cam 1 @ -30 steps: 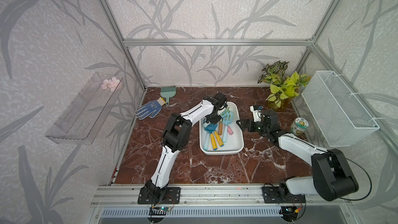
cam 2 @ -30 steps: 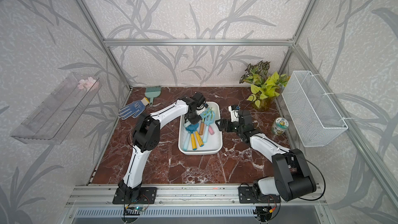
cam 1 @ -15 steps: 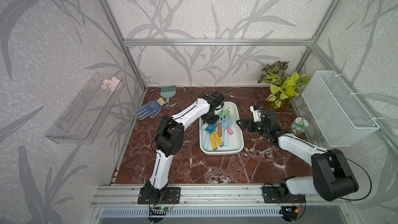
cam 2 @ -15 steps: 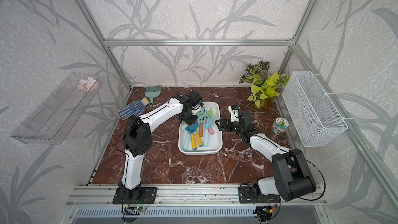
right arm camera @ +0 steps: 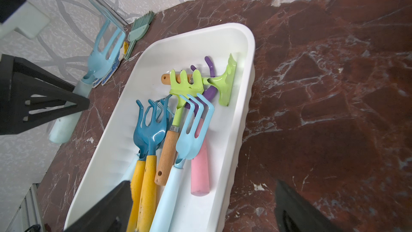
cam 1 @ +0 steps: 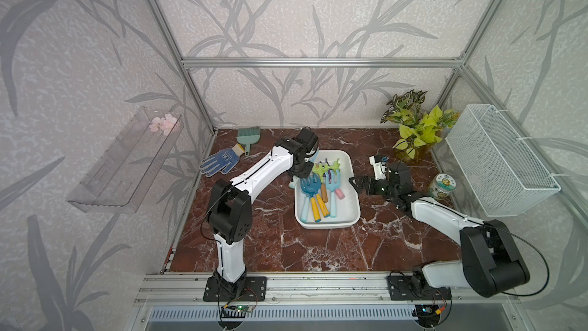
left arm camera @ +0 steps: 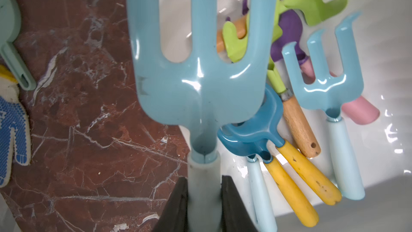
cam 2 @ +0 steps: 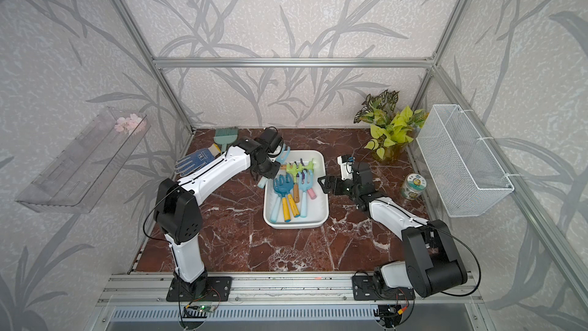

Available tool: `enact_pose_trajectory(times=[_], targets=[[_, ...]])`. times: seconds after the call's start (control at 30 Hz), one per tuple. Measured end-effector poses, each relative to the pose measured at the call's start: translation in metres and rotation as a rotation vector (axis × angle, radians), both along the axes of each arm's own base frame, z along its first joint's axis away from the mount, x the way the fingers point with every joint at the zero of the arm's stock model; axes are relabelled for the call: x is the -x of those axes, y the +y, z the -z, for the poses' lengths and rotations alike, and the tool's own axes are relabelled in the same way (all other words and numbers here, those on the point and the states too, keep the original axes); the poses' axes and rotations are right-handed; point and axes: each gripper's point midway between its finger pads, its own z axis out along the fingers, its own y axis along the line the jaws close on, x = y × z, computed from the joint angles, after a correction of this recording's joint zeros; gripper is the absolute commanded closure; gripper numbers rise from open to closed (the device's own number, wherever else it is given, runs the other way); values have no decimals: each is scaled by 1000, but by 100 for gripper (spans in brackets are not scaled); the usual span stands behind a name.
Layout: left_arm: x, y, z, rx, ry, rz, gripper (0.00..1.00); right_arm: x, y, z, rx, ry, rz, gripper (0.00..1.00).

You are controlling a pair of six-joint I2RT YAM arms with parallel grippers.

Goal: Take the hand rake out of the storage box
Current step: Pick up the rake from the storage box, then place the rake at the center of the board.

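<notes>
**Fig.** Light-blue hand rake (left arm camera: 198, 90) clamped by the left gripper (left arm camera: 204, 188), whose black fingers (left arm camera: 178, 206) press both sides of the pale handle just behind the socket. The rake hangs tilted, tines raised, beside one long side of the white storage box (cam 1: 324, 225), over the marble tabletop (cam 1: 302, 249). Other rakes (left arm camera: 252, 128) lie inside the box. The right gripper (cam 1: 355, 184) waits near the box's opposite side, jaws wide apart and empty. The tool looks rigid and light, probably head-heavy. Its glossy head seems slippery, so the matt handle close to the head is judged the surer hold, limiting swing.
</notes>
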Motion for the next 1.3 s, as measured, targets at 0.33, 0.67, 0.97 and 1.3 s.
enact_pose_trajectory(times=[0.33, 0.67, 0.97, 1.3], targets=[[-32, 49, -18, 65, -121, -213, 88, 2, 4, -1, -2, -2, -13, 1], [-59, 84, 14, 92, -104, -295, 87, 2, 6, 0, 11, -6, -7, 1], [-69, 86, 67, 95, -8, -281, 88, 2, 6, 2, 26, -3, 7, 0], [-77, 85, 96, 105, 37, -269, 87, 2, 6, 4, 35, 2, 14, 0]])
